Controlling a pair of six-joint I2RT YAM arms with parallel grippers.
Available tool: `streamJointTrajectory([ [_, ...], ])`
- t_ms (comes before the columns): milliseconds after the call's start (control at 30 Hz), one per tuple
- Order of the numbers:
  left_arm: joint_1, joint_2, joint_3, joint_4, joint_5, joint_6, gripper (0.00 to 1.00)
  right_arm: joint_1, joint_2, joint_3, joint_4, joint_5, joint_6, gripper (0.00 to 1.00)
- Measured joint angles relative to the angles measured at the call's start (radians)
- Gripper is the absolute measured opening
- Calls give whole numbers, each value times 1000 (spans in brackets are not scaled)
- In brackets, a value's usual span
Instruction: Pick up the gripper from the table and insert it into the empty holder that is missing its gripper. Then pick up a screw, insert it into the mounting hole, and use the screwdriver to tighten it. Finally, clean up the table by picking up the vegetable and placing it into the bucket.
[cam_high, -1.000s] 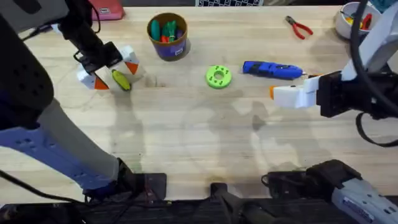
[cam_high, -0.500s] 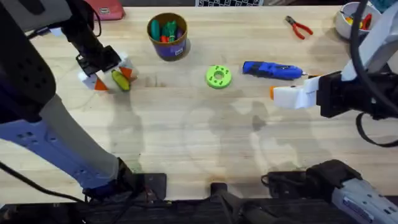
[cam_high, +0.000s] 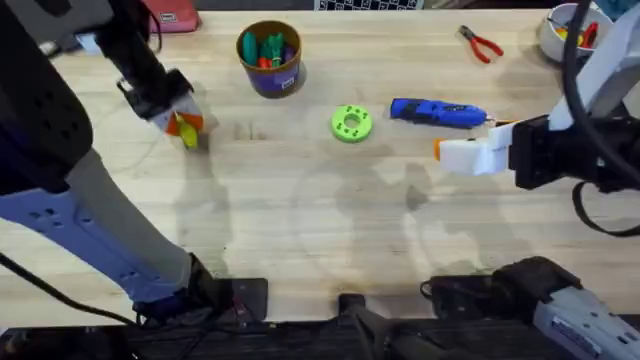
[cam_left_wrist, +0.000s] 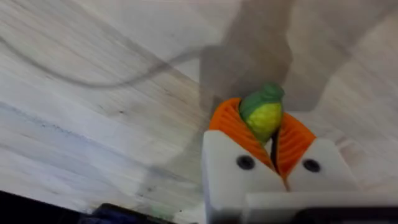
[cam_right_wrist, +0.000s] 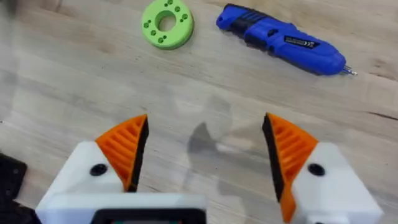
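Note:
My left gripper (cam_high: 180, 124) is at the table's far left, shut on the vegetable (cam_high: 189, 135), a small yellow piece with a green end. In the left wrist view the vegetable (cam_left_wrist: 265, 116) sits pinched between the orange pads (cam_left_wrist: 231, 128), its green tip poking out over the table (cam_left_wrist: 93, 74). The bucket (cam_high: 270, 58) stands to the right of it, farther back, with green and orange pieces inside. The blue screwdriver (cam_high: 438, 112) lies right of centre. My right gripper (cam_right_wrist: 205, 140) hovers open just in front of the screwdriver (cam_right_wrist: 280, 38). The loose gripper, holder and screw are out of view.
A green ring (cam_high: 351, 123) lies between the bucket and the screwdriver. Red-handled pliers (cam_high: 481, 44) and a white bowl (cam_high: 556, 32) are at the back right. A pink object (cam_high: 172, 14) sits at the back left edge.
The left gripper's fingers closed from wide open around the vegetable to shut on it, shifting slightly left. The right arm has stayed still.

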Motion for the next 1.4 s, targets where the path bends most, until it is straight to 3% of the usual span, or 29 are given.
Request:
streamJointTrajectory([
  [200,-43,-28,225,-36,40,61,32,0,0,0,0,0,0,994],
  [400,-163,-77,400,-8,69,105,32,0,0,0,0,0,0,994],
  [600,-300,-77,410,136,75,138,32,0,0,0,0,0,0,994],
  [733,-358,-57,410,186,75,151,32,0,0,0,0,0,0,994],
  [900,-386,-34,410,200,60,155,32,0,0,0,0,0,0,994],
  [1167,-388,13,410,217,44,158,50,0,0,0,0,0,0,994],
  [1333,-388,17,410,216,44,162,829,0,0,0,0,0,0,994],
  [1367,-388,17,410,212,44,160,939,0,0,0,0,0,0,994],
  [1400,-388,17,410,204,44,160,973,0,0,0,0,0,0,994],
])
